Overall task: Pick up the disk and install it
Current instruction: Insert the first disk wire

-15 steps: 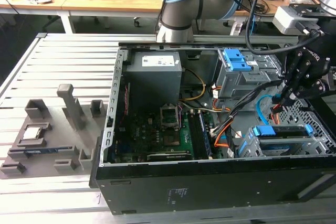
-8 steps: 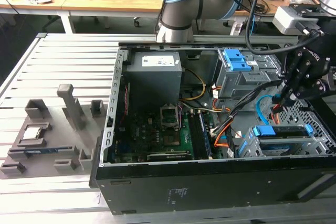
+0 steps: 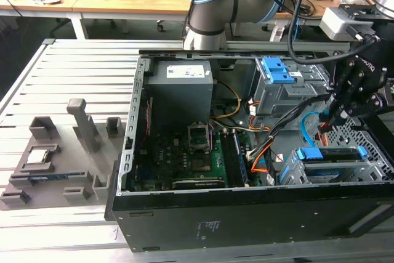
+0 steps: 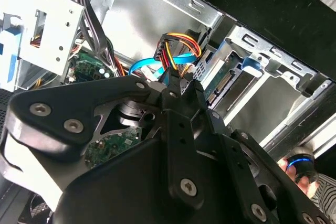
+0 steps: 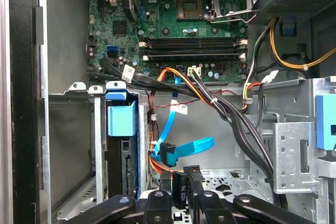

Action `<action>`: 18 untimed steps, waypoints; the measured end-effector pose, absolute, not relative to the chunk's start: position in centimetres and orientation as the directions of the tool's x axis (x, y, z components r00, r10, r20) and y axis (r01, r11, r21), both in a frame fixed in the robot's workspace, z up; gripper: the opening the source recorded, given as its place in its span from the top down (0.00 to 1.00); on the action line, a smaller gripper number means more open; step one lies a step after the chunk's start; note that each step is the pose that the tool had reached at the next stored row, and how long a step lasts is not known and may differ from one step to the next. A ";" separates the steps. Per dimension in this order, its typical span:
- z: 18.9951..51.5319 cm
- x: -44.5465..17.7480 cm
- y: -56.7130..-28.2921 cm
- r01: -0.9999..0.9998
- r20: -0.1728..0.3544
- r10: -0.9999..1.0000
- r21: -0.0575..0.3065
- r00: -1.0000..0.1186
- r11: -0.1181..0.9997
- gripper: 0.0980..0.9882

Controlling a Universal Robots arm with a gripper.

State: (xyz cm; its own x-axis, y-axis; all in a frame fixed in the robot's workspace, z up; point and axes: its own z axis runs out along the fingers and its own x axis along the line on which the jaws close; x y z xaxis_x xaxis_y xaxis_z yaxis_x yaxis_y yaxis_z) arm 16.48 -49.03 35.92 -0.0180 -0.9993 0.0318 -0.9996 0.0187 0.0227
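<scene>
The disk (image 3: 327, 163) sits in the metal drive cage at the near corner of the open computer case (image 3: 246, 214), on the exterior view's right, with blue rails along its sides. In the first wrist view the disk (image 5: 126, 169) stands edge-on under a blue tab. In the second wrist view its connector end (image 4: 224, 83) shows inside the cage. My gripper (image 3: 334, 117) hangs just behind the cage, beside the disk's connector end. In both wrist views the gripper (image 5: 181, 199) (image 4: 176, 85) is shut on a black cable connector (image 5: 179, 184) with orange, red and yellow wires.
A blue flat data cable (image 5: 181, 148) loops beside the connector. Bundled black cables (image 5: 231, 119) cross toward the motherboard (image 3: 184, 152). A second drive cage (image 3: 280, 81) and the power supply (image 3: 180, 84) fill the case's back. A grey fixture (image 3: 61, 164) with a processor chip (image 3: 38, 156) stands on the exterior view's left.
</scene>
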 end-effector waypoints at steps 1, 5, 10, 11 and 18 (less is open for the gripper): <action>36.3 16.5 -49.0 -1.000 0.037 -0.999 0.023 -0.018 0.019 0.81; 36.3 16.5 -49.0 -1.000 0.039 -0.999 0.023 -0.018 0.019 0.81; 36.3 16.5 -49.0 -1.000 0.040 -0.999 0.022 -0.018 0.019 0.93; 36.3 16.5 -49.0 -1.000 0.040 -0.999 0.022 -0.018 0.019 0.93; 36.3 16.5 -49.5 -1.000 0.040 -0.999 0.022 -0.018 0.019 0.93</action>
State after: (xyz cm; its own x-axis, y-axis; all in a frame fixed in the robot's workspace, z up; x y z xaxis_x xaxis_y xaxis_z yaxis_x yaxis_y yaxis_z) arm 16.48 -49.47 36.32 -0.0179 -0.9991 0.0397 -0.9996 0.0188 0.0225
